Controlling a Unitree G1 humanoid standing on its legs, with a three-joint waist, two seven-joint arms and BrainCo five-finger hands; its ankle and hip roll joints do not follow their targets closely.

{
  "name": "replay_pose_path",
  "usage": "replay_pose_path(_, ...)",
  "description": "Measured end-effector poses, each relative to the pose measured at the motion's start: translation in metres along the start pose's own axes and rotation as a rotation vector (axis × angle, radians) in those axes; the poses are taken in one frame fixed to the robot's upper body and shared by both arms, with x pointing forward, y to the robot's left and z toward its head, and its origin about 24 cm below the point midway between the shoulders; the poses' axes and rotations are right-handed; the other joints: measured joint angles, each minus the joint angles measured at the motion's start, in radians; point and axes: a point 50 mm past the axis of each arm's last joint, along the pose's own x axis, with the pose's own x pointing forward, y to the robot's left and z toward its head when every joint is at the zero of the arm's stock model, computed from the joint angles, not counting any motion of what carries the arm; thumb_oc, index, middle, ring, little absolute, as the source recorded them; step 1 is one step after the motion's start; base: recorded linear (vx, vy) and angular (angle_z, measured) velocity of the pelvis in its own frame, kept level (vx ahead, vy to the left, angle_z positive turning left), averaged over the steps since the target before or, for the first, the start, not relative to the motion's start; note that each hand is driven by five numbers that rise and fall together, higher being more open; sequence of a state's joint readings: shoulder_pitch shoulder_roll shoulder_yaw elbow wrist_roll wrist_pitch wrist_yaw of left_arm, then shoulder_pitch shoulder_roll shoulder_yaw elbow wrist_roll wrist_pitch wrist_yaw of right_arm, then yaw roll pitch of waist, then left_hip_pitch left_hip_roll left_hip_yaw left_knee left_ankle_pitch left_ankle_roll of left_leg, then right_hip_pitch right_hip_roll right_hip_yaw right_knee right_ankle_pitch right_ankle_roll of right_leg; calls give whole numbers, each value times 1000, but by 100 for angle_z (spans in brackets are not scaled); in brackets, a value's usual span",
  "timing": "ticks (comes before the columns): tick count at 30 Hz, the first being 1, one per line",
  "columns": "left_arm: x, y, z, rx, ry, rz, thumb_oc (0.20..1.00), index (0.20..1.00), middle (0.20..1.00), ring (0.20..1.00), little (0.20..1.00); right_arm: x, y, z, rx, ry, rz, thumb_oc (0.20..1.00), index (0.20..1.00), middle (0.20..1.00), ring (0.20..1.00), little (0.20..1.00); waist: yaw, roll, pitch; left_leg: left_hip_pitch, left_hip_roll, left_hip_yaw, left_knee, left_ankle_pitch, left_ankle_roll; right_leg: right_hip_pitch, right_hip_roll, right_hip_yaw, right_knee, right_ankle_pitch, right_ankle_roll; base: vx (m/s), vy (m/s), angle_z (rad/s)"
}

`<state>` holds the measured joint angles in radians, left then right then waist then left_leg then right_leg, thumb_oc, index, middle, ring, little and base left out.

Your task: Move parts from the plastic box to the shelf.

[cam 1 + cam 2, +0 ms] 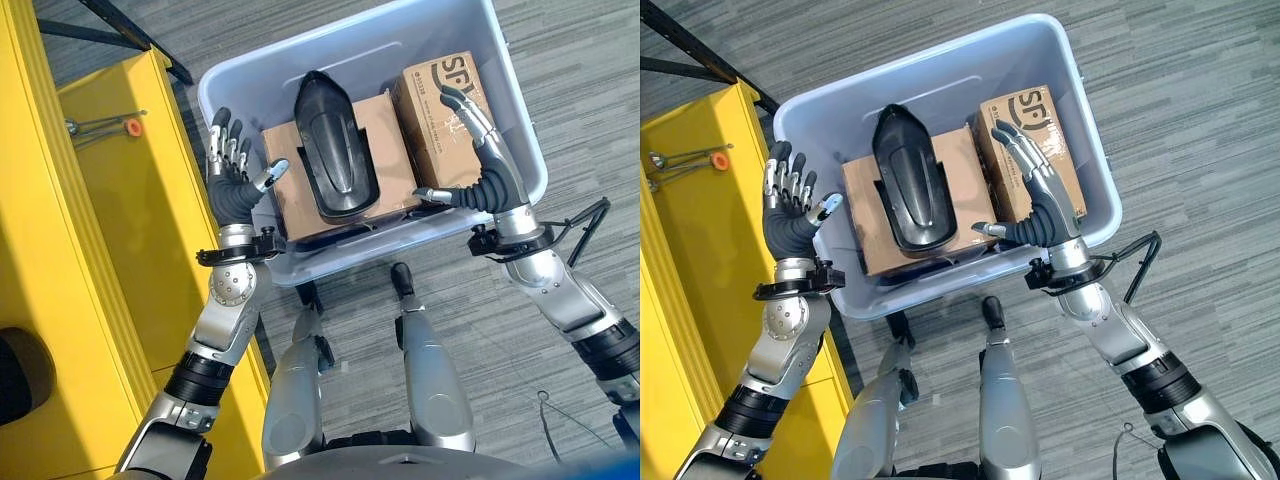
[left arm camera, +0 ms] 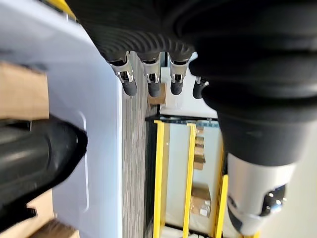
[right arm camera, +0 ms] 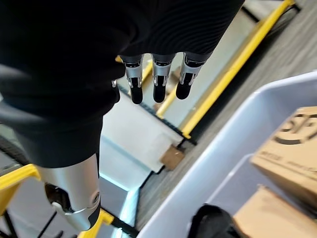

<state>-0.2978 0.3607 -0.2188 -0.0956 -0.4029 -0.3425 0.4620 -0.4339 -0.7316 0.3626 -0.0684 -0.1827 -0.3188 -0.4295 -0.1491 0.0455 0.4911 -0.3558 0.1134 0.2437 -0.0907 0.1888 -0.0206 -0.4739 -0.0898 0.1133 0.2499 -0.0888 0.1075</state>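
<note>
The pale grey plastic box (image 1: 265, 85) stands on the carpet in front of me. Inside, a long black moulded part (image 1: 335, 150) lies on a flat cardboard box (image 1: 295, 190), and a smaller cardboard box (image 1: 435, 95) stands to its right. My left hand (image 1: 232, 180) is raised over the box's left rim, open, its straight fingers (image 2: 151, 82) holding nothing. Over the near right corner, my right hand (image 1: 490, 175) is open too, its fingers (image 3: 158, 82) reaching above the smaller cardboard box. The yellow shelf (image 1: 120, 200) runs along my left.
A metal tool with an orange tip (image 1: 105, 127) lies on the shelf's far end. A dark rounded object (image 1: 20, 375) sits at the shelf's near left edge. Grey carpet (image 1: 580, 80) surrounds the box to the right.
</note>
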Motion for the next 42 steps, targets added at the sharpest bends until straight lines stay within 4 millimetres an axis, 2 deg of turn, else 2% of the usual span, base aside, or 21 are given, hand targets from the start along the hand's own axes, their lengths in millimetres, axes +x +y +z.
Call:
replay_pose_path(3, 6, -7, 4, -13, -25, -22, 1000, 1000, 1000, 1000, 1000, 0, 1, -1, -17, 2, -4, 1000, 1000, 1000, 1000, 1000, -4, 1, 8, -6, 0, 11, 0, 0, 0, -14, 2, 12, 4, 2, 0, -18, -18, -9)
replay_pose_path(6, 11, -17, 5, -50, -39, -22, 1000, 1000, 1000, 1000, 1000, 1, 6, -1, 63, 35, -78, 1000, 1000, 1000, 1000, 1000, -9, 0, 12, -18, 1, 24, 0, 0, 0, -41, 6, 25, 13, 2, -1, -6, -14, -12)
replay_pose_path(10, 15, -23, -8, -59, 4, -3, 1000, 1000, 1000, 1000, 1000, 0, 5, -2, 77, 47, -114, 1000, 1000, 1000, 1000, 1000, -32, 5, 20, -18, 3, 37, 0, 0, 0, -46, 11, 39, 10, 6, -1, 3, -15, -12)
replay_pose_path(14, 17, -26, -17, -59, 34, 35, 1000, 1000, 1000, 1000, 1000, 0, 5, -2, 80, 50, -133, 1000, 1000, 1000, 1000, 1000, -35, 4, 20, -36, 11, 49, -1, 0, 0, -77, 22, 51, 19, 7, -4, 10, -7, -10)
replay_pose_path(18, 17, -21, -27, -29, 82, 93, 1000, 1000, 1000, 1000, 1000, -1, 4, -2, 79, 59, -159, 1000, 1000, 1000, 1000, 1000, -56, -3, 26, -47, 8, 50, -1, 0, 0, -91, 20, 54, 24, 8, -5, 6, 1, -1)
replay_pose_path(25, 21, -12, -33, 103, 71, 177, 1000, 1000, 1000, 1000, 1000, 2, 5, 0, 99, 55, -204, 1000, 1000, 1000, 1000, 1000, -59, -11, 30, -55, 9, 57, -1, 0, 0, -110, 23, 63, 32, 9, -4, 5, -9, -3)
replay_pose_path(32, 19, 13, -33, 174, 68, 305, 1000, 1000, 1000, 1000, 1000, -2, 6, -2, 99, 69, -210, 1000, 1000, 1000, 1000, 1000, -61, -17, 31, -80, 9, 57, -1, 0, 0, -132, 23, 63, 29, 12, -3, 0, 0, 0)
replay_pose_path(35, 17, 14, -34, 178, 71, 328, 1000, 1000, 1000, 1000, 1000, -1, 6, -1, 102, 68, -212, 1000, 1000, 1000, 1000, 1000, -57, -29, 37, -82, 9, 56, -1, 0, 0, -133, 22, 62, 29, 12, -3, 0, 0, 0)
replay_pose_path(42, 20, 9, -31, 192, 42, 319, 1000, 1000, 1000, 1000, 1000, -1, 6, 0, 109, 67, -225, 1000, 1000, 1000, 1000, 1000, -53, -30, 37, -95, 8, 51, -1, 1, -1, -145, 22, 59, 31, 12, -3, 0, 0, 0)
